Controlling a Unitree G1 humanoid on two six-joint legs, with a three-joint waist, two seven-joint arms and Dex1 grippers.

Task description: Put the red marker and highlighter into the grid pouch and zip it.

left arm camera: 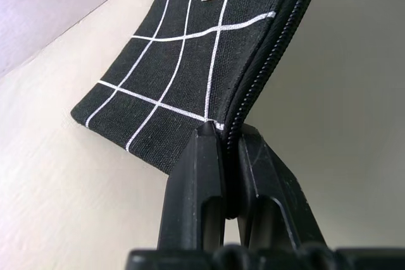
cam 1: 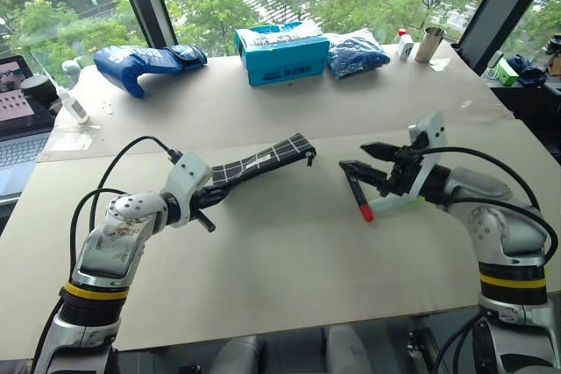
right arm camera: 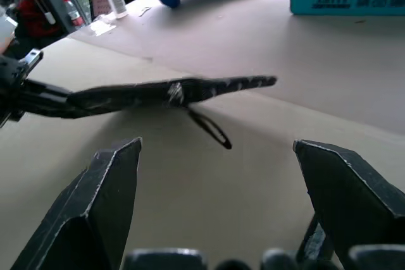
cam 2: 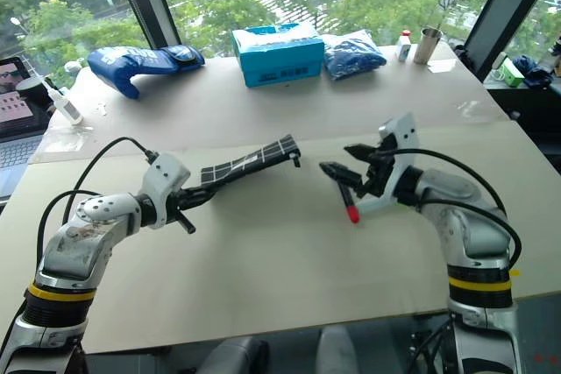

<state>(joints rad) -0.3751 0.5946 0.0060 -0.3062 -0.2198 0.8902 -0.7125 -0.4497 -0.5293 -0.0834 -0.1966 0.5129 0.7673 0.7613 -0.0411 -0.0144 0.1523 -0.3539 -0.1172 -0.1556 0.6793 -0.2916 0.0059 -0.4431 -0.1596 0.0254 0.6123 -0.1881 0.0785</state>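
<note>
The tabletop [cam 1: 289, 243] is seen with the grid pouch [cam 1: 263, 162] held up above its middle, clamped at one end between the closed fingers of the left gripper [cam 1: 203, 196]. The red marker [cam 1: 358, 195] is seen just below the right gripper [cam 1: 361, 158], whose jaws are spread wide; whether it is touched cannot be told. The highlighter cannot be made out. The loading step is judged unfinished: next, the pouch's zipper would have to be opened for the marker.
</note>
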